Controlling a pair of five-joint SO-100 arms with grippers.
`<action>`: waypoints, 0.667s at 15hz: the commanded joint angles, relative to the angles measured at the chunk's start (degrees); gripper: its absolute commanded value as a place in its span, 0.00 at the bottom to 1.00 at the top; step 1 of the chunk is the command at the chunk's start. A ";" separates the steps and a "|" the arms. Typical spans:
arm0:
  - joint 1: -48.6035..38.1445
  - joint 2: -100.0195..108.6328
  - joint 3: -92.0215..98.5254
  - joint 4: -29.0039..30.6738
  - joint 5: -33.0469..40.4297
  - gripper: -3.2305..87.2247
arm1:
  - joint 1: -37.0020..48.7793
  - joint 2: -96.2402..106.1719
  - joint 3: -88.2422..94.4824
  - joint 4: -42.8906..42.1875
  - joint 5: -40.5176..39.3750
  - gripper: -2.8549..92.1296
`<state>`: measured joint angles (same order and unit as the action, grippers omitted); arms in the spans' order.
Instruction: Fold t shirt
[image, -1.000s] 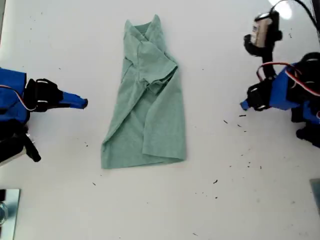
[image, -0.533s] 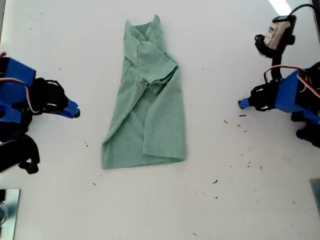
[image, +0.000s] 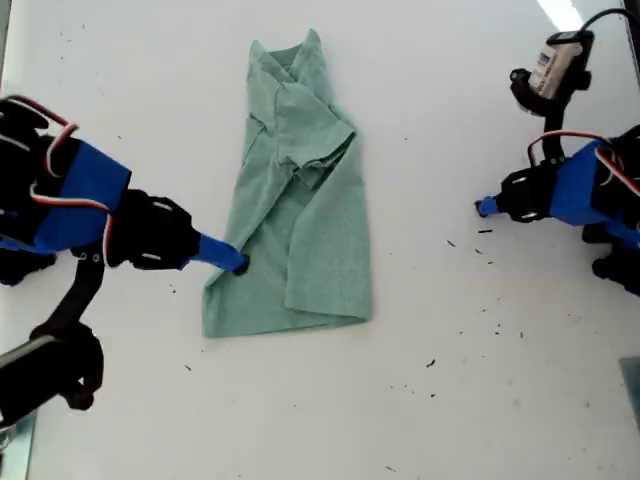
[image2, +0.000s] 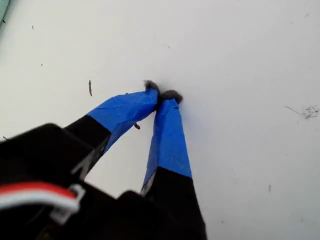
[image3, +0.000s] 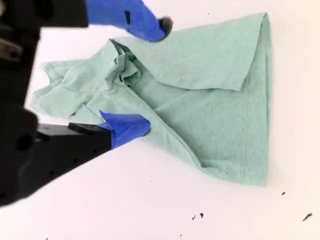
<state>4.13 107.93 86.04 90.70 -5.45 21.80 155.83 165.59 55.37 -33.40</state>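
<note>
The pale sage-green t shirt (image: 300, 210) lies on the white table (image: 450, 400), folded lengthwise into a narrow strip, collar at the far end and hem at the near end. My second gripper (image: 232, 262) reaches in from the exterior view's left and sits at the shirt's lower side edge. In the second wrist view it (image3: 150, 75) is open, its blue fingertips (image3: 131, 126) spread over the t shirt (image3: 215, 85). My first gripper (image: 487, 207), on the exterior view's right, hangs over bare table, well apart from the cloth. Its blue fingertips (image2: 167, 112) meet, so my first gripper (image2: 162, 95) is shut on nothing.
Small dark specks (image: 432, 364) dot the table at the exterior view's lower right. A white module on a black stalk (image: 555, 65) stands above the first arm. A shiny metal object (image: 15, 445) sits at the exterior view's lower left corner.
My second arm has swung in from the exterior view's left edge until its gripper reaches the shirt's side edge. The first arm has barely moved. The shirt has not moved.
</note>
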 joint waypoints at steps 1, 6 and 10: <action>0.97 -0.18 2.99 0.00 -0.44 0.39 | 0.35 -0.35 0.44 -1.05 -0.09 0.06; 6.94 -2.37 27.95 -19.78 -6.06 0.37 | 0.18 -0.18 0.53 -1.14 -0.09 0.06; 8.70 -8.44 32.08 -29.44 -6.94 0.21 | 0.00 -0.18 0.53 -1.14 -0.09 0.06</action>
<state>12.57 99.76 118.48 63.54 -11.51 21.80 155.83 165.59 55.37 -33.40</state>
